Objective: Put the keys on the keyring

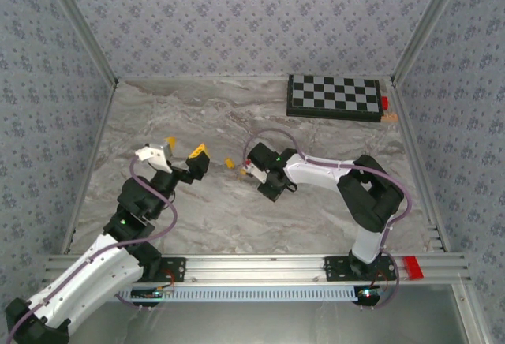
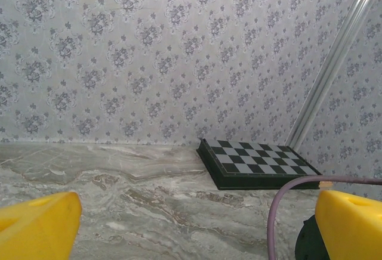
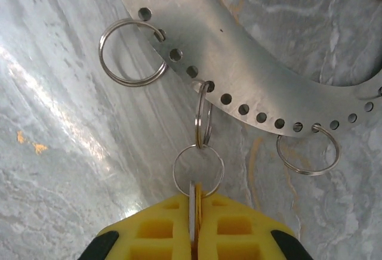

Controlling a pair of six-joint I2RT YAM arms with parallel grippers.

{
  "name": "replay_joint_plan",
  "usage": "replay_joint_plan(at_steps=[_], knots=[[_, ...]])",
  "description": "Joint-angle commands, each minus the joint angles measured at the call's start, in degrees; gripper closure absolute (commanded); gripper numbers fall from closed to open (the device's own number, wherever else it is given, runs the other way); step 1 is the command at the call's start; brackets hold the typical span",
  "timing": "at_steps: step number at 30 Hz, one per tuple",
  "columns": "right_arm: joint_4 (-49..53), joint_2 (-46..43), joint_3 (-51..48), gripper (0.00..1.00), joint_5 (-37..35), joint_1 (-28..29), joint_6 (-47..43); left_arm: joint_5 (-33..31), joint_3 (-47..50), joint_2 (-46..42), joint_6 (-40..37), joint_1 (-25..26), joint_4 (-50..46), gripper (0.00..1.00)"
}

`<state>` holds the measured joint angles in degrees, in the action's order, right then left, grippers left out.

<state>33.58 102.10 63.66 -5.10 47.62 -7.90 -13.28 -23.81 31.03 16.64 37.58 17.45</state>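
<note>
The right gripper (image 3: 195, 227) has its yellow fingers pressed together on a thin grey and orange-tan key (image 3: 196, 197), seen from its edge. Two small wire rings (image 3: 199, 169) at twelve o'clock join it to the wide curved grey metal keyring with holes (image 3: 239, 63). A tiny yellow key (image 1: 230, 162) lies on the marble table (image 1: 197, 218), at ten o'clock from that gripper. The left gripper (image 1: 185, 148) is spread wide, holding nothing.
</note>
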Motion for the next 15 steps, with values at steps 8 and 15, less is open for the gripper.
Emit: replay_joint_plan(at_steps=[8,15], knots=[[4.2,-7.9,-2.2,0.65,-0.8,-0.2,1.9,0.6,0.0,0.4,0.6,-0.5,2.3,0.0],[0.3,-21.9,-7.0,0.59,-1.8,-1.9,4.6,-3.2,-1.3,1.6,0.4,-0.9,-0.1,0.0]])
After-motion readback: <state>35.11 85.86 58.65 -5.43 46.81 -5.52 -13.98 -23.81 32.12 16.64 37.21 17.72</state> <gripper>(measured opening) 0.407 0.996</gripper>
